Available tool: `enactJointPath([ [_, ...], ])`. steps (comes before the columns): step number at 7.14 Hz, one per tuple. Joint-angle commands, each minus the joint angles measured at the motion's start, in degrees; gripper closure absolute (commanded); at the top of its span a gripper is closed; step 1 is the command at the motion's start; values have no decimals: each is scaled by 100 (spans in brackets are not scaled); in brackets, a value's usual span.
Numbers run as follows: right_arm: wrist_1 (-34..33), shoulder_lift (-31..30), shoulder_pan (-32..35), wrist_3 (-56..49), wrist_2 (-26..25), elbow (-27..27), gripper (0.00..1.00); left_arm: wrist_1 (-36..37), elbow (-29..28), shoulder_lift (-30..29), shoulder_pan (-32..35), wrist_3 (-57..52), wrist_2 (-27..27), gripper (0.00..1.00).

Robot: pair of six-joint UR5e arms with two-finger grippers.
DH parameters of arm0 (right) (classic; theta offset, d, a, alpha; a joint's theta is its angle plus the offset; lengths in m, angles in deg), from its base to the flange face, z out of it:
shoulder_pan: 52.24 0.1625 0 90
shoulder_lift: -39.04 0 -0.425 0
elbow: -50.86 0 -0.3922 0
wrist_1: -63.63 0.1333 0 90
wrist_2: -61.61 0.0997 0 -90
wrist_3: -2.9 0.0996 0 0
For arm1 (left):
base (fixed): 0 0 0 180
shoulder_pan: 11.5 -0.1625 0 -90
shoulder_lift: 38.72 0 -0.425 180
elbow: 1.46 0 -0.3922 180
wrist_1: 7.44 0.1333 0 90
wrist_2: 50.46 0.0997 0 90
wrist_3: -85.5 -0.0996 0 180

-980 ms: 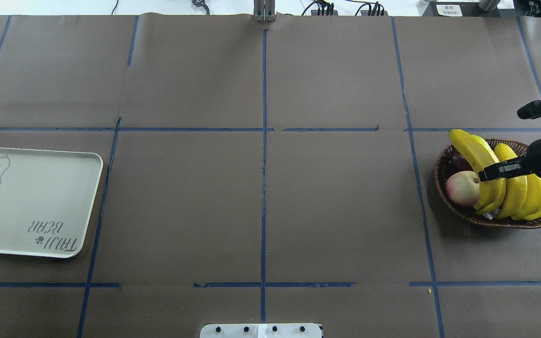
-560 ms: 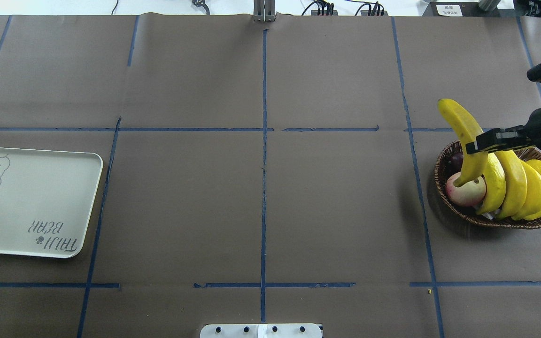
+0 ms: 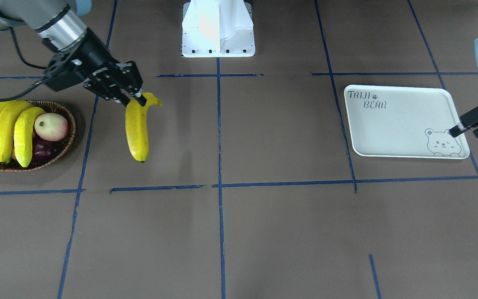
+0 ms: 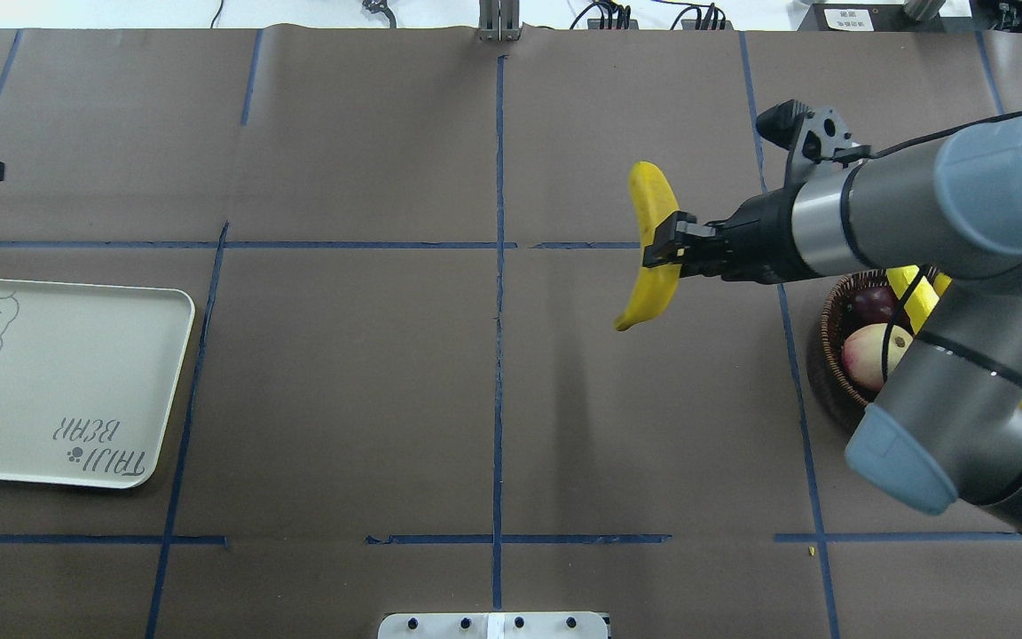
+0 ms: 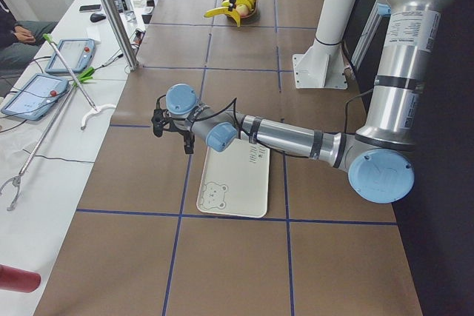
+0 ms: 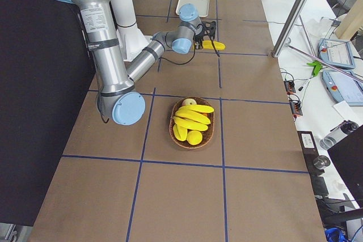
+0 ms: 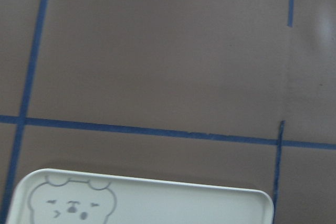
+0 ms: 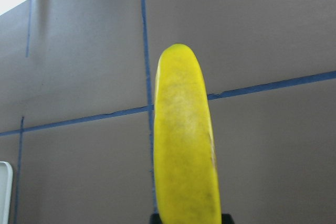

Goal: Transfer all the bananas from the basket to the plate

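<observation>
Brown paper table (image 4: 342,399), seen from above | right gripper (image 4: 664,250) squeezes one long yellow banana (image 4: 650,191) in the air, 2 o'clock | three bananas (image 3: 4,124) in brown woven basket (image 3: 15,167), 3 o'clock | white bear plate (image 4: 76,382), 9 o'clock | left gripper (image 3: 457,129): can't tell if open | banana likely light, slippery; grip middle.

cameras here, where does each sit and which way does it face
Front-facing: across the table, facing the robot's white base; right gripper holds a long yellow banana.
Overhead: behind the robot, looking down; right arm.
Exterior left: table's left end; near left arm, white rectangular tray.
Exterior right: opposite end; near right arm, brown woven wicker basket.
Left wrist: down at the tray; no body.
Right wrist: along the banana.
Front-facing and overhead share banana, basket, tray.
</observation>
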Motion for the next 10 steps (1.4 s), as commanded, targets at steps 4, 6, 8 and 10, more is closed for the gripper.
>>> enactJointPath([
  [4, 1713, 240, -1301, 1189, -1730, -306, 99, -3343, -74, -1378, -2066, 5784, 1787, 0],
  [6, 1722, 782, -1555, 1198, -1739, -743, 99, -3367, -56, -2124, -2681, 6901, 2331, 0],
  [8, 1722, 854, -1679, 1206, -1809, -772, 98, -3384, -65, -2347, -3297, 6939, 2956, 0],
  [10, 1731, 855, -1705, 1215, -1792, -737, 98, -3376, -100, -2391, -3405, 6913, 2976, 0],
])
